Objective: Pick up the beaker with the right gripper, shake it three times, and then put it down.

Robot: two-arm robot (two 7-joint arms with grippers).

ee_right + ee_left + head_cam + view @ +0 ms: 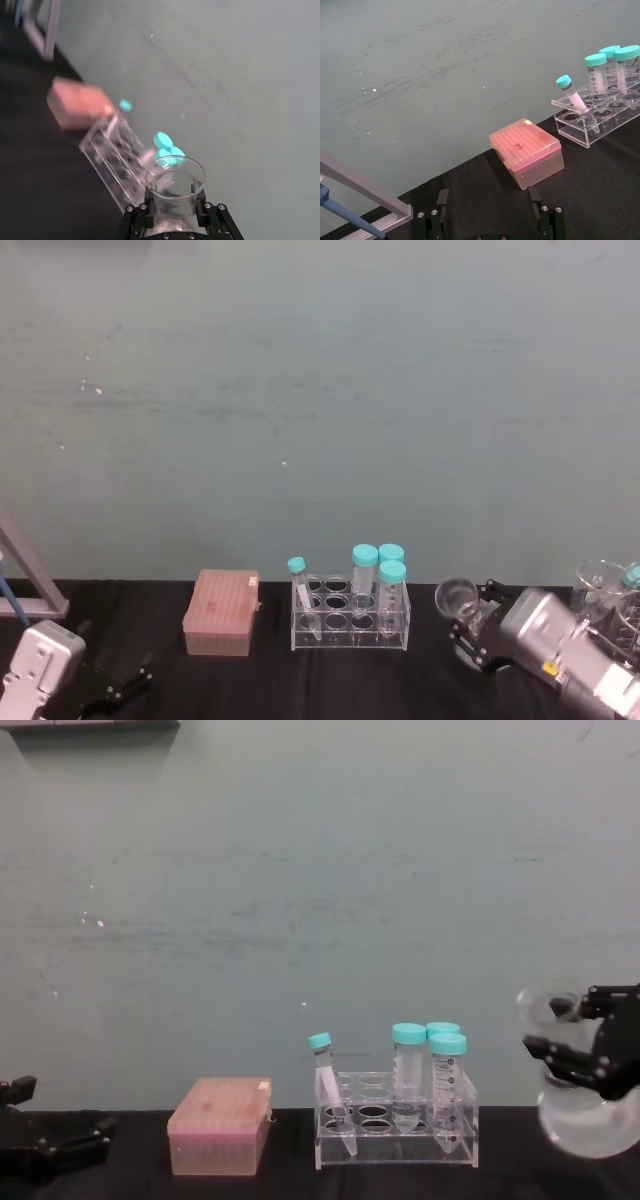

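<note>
**Status.** The right end effector (pixel 174 207) is clenched on the neck of the beaker (pixel 585 1115), a clear conical flask, 1 finger on each side just below the flared rim. The flask hangs between the fingers with its wide base below them. Whether the base clears the table (pixel 350 680) cannot be told. The left end effector (pixel 487 200) is parked low on the robot's left with its fingers spread and grasps nothing.

**Hazards.**
- Slip: the grasp bears on smooth glass. A hard shake is likely to let the neck slide through the fingers.
- Spill: the mouth is uncapped. Tilting during the shake can throw liquid out.
- Collision: the tube rack (pixel 395 1135) stands near the right end effector on its inboard side, and a clear glass vessel (pixel 603 580) stands just beside it on the outboard side. A wide sideways stroke can strike either.
- Hard set-down: a fast descent can crack the base or tip the flask on release.

**Inventory.**
- Conical flask: 1
- Tube rack: 1
- Teal-capped tubes (pixel 440 1080): 4 (3 large and upright, 1 small and tilted)
- Pink tip box (pixel 218 1125): 1, just ahead of the left end effector
- Glassware outboard of the right end effector: at least 1; the rest is cut off.
</note>
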